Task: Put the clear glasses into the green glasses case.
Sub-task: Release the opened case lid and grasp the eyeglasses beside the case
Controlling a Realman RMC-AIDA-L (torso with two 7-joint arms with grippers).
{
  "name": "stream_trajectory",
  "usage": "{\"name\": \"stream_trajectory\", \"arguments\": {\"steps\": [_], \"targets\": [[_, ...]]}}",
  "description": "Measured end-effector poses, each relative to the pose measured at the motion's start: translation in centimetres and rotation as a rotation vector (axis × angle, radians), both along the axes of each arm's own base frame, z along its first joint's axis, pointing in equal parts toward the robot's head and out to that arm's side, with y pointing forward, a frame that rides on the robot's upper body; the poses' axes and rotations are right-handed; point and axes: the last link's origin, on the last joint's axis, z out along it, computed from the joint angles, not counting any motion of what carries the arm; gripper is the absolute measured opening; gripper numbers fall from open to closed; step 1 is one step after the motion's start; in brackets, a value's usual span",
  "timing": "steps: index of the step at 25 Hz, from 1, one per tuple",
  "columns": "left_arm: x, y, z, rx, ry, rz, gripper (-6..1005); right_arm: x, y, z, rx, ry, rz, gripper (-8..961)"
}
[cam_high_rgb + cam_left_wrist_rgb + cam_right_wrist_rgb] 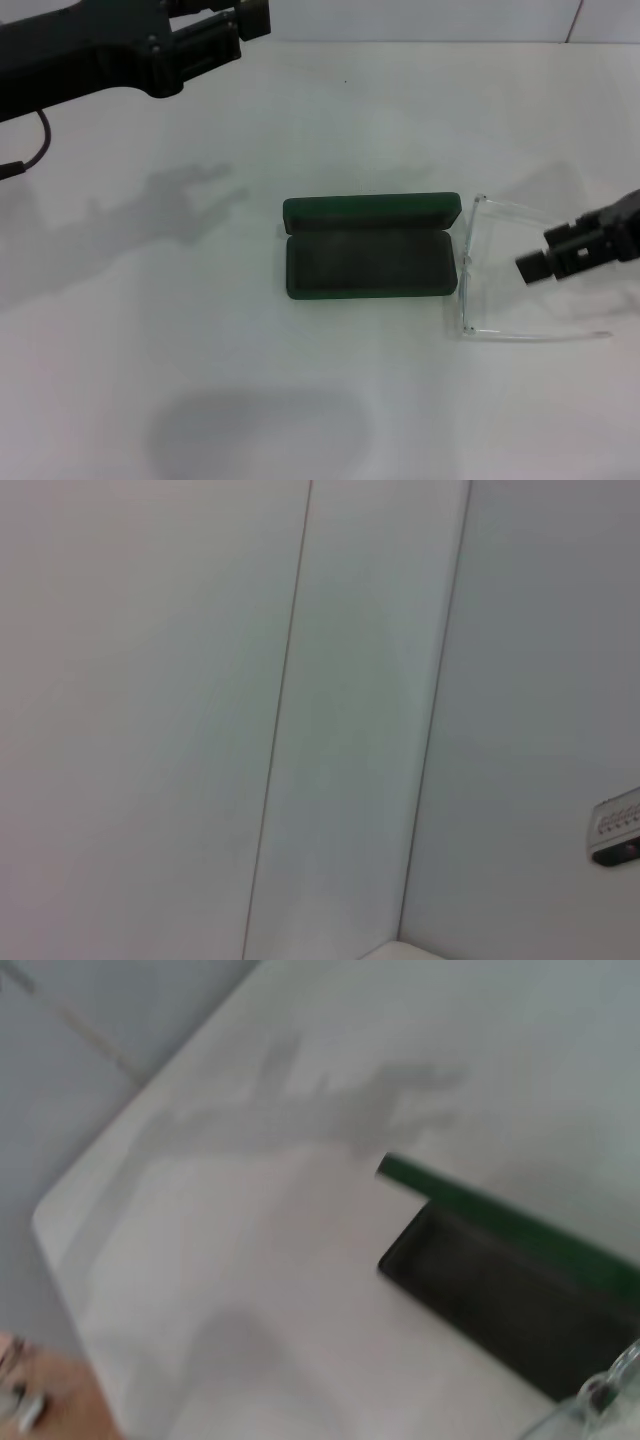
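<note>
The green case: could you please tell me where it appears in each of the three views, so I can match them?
Head view: the case lies open at centre, lid toward the far side, glasses just right of it.
Left wrist view: not in it; only wall panels show.
Right wrist view: case at lower right.
Shared landmark: the case's bright green lid edge, seen in head and right wrist views.

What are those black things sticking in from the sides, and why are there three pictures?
They are a robot's two arms, each ending in a gripper. The head picture looks down from the robot's head at a white table. On it lies the green glasses case, open, with the clear glasses right beside it, arms unfolded. The right gripper hovers by the glasses, holding nothing yet. The left gripper waits up high, far from the case. The other two pictures come from cameras on the wrists: the right one shows the case close up, the left one only a wall.
</note>
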Motion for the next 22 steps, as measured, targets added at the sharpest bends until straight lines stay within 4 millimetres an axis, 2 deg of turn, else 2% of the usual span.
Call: {"name": "stream_trajectory", "arguments": {"steps": [4,9,14,16,17,22], "targets": [[-0.4,0.1,-0.3,0.005,-0.010,-0.007,428,-1.3,-0.4,0.5,-0.130,-0.068,0.148,832],[-0.9,0.2,-0.2,0.008,-0.056,0.005,427,-3.2,-0.8,1.2,-0.294,-0.168,0.462,807],[-2.0,0.2,-0.5,0.014,-0.096,0.023,427,-4.7,-0.4,0.4,-0.408,-0.309,0.754,805],[-2.1,0.3,-0.5,0.016,-0.103,0.021,427,-5.0,-0.1,0.2,-0.426,-0.345,0.811,804],[-2.4,0.3,-0.5,0.029,-0.125,0.008,427,-5.7,0.3,-0.5,-0.470,-0.425,0.943,804],[-3.1,0.3,-0.8,0.025,-0.154,0.024,427,-6.3,0.5,-2.3,-0.568,-0.592,1.156,782]]}}
